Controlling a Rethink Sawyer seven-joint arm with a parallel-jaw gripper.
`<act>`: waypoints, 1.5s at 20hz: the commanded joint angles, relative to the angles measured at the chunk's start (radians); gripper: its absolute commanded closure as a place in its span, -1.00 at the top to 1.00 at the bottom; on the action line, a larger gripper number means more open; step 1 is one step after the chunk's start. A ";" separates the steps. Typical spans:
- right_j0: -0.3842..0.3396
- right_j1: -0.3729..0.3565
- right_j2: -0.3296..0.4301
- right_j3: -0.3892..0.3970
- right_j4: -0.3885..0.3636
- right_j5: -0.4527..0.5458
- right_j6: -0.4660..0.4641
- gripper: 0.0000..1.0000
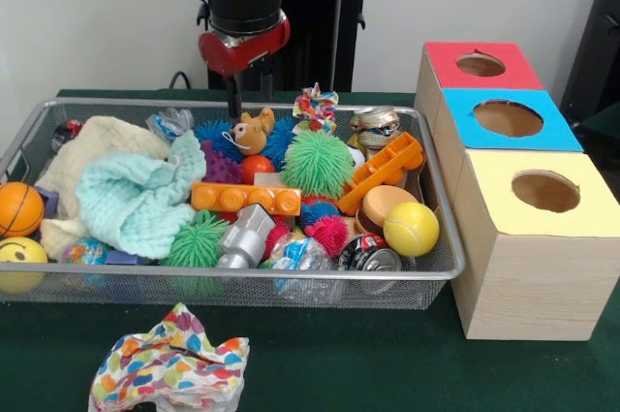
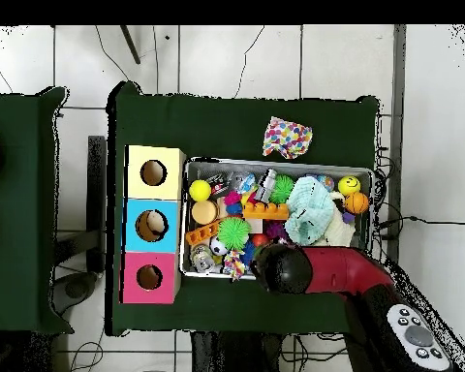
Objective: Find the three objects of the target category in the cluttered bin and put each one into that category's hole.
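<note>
My gripper (image 1: 249,107) hangs open over the back of the wire bin (image 1: 242,277), just above a small brown toy dog (image 1: 252,131), with nothing between its fingers. In the overhead view the arm (image 2: 304,269) hides the gripper. The bin holds two green spiky balls (image 1: 317,162), a blue spiky ball (image 1: 215,133), a pink one (image 1: 330,234), an orange brick (image 1: 245,199), a yellow ball (image 1: 411,228), a basketball (image 1: 19,208), a smiley ball (image 1: 19,257), crushed cans (image 1: 370,255) and a mint cloth (image 1: 136,201). Right of the bin stand the red box (image 1: 441,63), blue box (image 1: 463,129) and yellow box (image 1: 494,208), each with a round hole.
A polka-dot cloth (image 1: 170,368) lies on the green table outside the bin's front rim. A cream cloth (image 1: 92,145) and a second orange brick lie in the bin. In the overhead view the boxes (image 2: 135,225) line the bin's left side.
</note>
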 commanded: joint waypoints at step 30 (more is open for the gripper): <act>0.045 0.182 -0.126 -0.051 0.093 -0.239 0.245 1.00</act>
